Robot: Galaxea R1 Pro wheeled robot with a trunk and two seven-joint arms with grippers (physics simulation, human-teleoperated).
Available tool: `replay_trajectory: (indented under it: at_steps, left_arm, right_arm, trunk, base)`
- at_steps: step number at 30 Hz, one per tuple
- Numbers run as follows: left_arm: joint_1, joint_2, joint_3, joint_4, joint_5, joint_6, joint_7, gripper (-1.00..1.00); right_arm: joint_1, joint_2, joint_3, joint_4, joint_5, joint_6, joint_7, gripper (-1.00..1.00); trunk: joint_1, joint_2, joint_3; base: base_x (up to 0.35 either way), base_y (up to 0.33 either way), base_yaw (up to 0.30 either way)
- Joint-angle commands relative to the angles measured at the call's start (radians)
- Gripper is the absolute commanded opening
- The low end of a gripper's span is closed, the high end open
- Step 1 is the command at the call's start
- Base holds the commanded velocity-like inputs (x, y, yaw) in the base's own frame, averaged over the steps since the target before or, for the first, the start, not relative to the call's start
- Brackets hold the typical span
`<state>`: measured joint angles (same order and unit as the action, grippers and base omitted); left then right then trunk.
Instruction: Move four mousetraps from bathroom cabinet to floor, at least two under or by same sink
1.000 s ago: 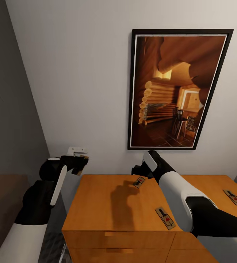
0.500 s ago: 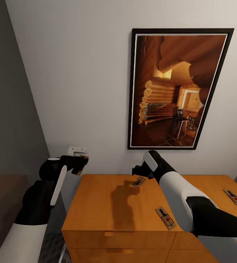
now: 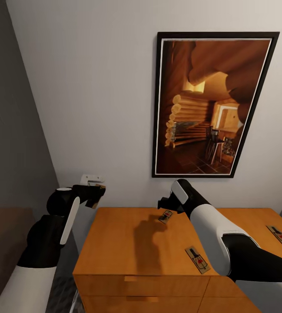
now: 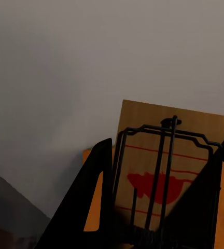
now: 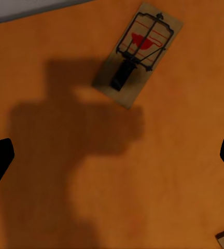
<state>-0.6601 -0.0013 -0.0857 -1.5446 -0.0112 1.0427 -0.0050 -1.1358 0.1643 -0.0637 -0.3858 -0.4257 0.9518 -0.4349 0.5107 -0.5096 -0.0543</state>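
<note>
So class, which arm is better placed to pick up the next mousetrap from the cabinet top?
Right. Its open tool hovers above a mousetrap on the cabinet, while the left tool already holds one.

Head camera looks down over the cabinet (image 3: 132,243); right wrist camera shares its top, closer.

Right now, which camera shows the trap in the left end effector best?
Left wrist view: the held trap fills the frame between the fingers, wire and red spot clear. Head view shows the left end effector, the trap barely visible.
</note>
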Motion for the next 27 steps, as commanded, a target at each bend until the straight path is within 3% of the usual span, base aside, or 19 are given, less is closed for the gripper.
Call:
replay_trajectory:
  at_steps: [1,10,14,27]
  left_arm:
    - [-0.001,0.0,0.0,-0.001,-0.003,0.004,-0.001,-1.0]
    - [-0.001,0.0,0.0,-0.002,-0.003,0.004,-0.001,-1.0]
    - [-0.001,0.0,0.0,-0.002,-0.003,0.004,-0.001,-1.0]
    - [-0.001,0.0,0.0,-0.002,-0.003,0.004,-0.001,-1.0]
  right_arm:
    - [-0.001,0.0,-0.007,-0.001,-0.005,0.002,-0.008,1.0]
    - [-0.006,-0.007,-0.007,-0.002,-0.003,-0.001,-0.007,1.0]
    - [-0.017,-0.009,-0.007,-0.001,-0.002,-0.002,-0.007,1.0]
    - [-0.043,-0.011,-0.007,-0.001,0.002,-0.005,-0.007,1.0]
  trunk:
    - [0.004,-0.009,-0.005]
    - [0.039,-0.072,-0.034]
    - [0.039,-0.072,-0.034]
    - [0.089,-0.163,-0.074]
  base:
    - [0.0,0.0,0.0]
    - [0.0,0.0,0.0]
    - [0.0,0.0,0.0]
    - [0.0,0.0,0.0]
